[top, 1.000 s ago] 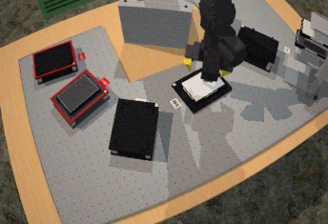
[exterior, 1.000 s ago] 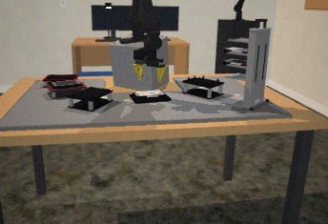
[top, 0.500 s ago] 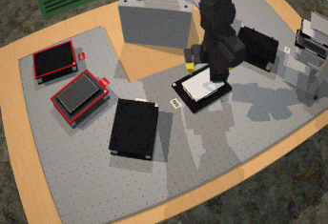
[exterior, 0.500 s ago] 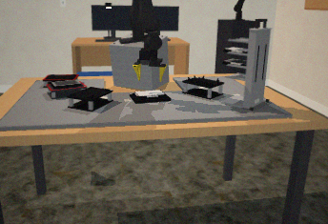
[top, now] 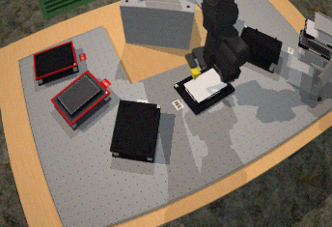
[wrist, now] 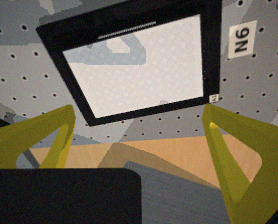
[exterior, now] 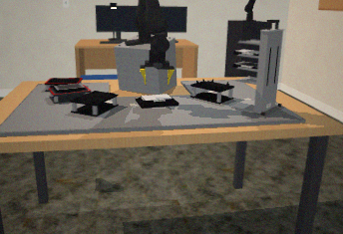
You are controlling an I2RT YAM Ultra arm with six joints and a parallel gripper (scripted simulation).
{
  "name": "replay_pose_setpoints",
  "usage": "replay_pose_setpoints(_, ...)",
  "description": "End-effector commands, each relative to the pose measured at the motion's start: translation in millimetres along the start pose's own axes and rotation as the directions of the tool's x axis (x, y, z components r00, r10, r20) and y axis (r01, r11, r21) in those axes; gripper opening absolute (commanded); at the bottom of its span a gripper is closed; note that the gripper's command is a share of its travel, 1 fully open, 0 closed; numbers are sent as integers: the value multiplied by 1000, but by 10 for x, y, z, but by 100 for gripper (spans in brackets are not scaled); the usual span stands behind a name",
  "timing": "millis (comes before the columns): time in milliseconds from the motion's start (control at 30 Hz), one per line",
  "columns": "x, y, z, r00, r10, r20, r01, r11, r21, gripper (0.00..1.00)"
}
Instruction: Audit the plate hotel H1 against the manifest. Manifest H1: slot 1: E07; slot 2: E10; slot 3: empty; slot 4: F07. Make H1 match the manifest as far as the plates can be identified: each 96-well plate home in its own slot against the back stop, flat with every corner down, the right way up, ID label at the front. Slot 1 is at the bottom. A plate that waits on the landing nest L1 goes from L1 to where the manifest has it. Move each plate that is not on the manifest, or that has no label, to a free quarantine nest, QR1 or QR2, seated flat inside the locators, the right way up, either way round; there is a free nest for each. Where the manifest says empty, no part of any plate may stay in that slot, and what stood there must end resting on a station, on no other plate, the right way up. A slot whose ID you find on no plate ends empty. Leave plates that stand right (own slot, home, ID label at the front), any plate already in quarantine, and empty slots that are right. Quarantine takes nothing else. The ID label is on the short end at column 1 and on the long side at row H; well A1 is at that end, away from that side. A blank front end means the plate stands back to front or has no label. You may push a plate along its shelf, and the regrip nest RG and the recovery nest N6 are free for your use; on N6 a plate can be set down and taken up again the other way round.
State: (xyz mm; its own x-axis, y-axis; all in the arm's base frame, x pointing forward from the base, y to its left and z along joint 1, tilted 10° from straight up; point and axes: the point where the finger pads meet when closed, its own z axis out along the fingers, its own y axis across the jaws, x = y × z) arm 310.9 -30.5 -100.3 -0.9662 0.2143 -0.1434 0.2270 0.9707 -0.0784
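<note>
Plate [top: 207, 85], white, is lying flat on recovery nest N6 [wrist: 55, 36]; I am hovering the gripper [wrist: 140, 145] above it, jaws fully apart, holding nothing. I am squaring the fingers to its sides before descending. The wrist and top views are showing the N6 tag [wrist: 242, 39]; the top view is showing the red quarantine nests [top: 54, 60].

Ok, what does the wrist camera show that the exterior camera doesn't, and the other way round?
Only the wrist view shows the N6 label beside the nest and the plate's pale top close up, framed in black. Only the exterior view shows the plate hotel at the right, the two red-edged quarantine nests at the left, and the table's legs. Both show the white plate on its black nest and the open yellow-fingered pincer above it, holding nothing.
</note>
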Motion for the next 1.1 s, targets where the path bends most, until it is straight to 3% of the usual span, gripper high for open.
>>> replay_pose_setpoints(0, -148, 29, -105, 993, -110, 48, 110, 994, 1, 100)
replay_pose_setpoints(700, -147, 31, -105, 899, -435, 45, 435, 900, 16, 100)
replay_pose_setpoints(1067, -147, 32, -105, 782, -621, 41, 621, 784, 24, 100)
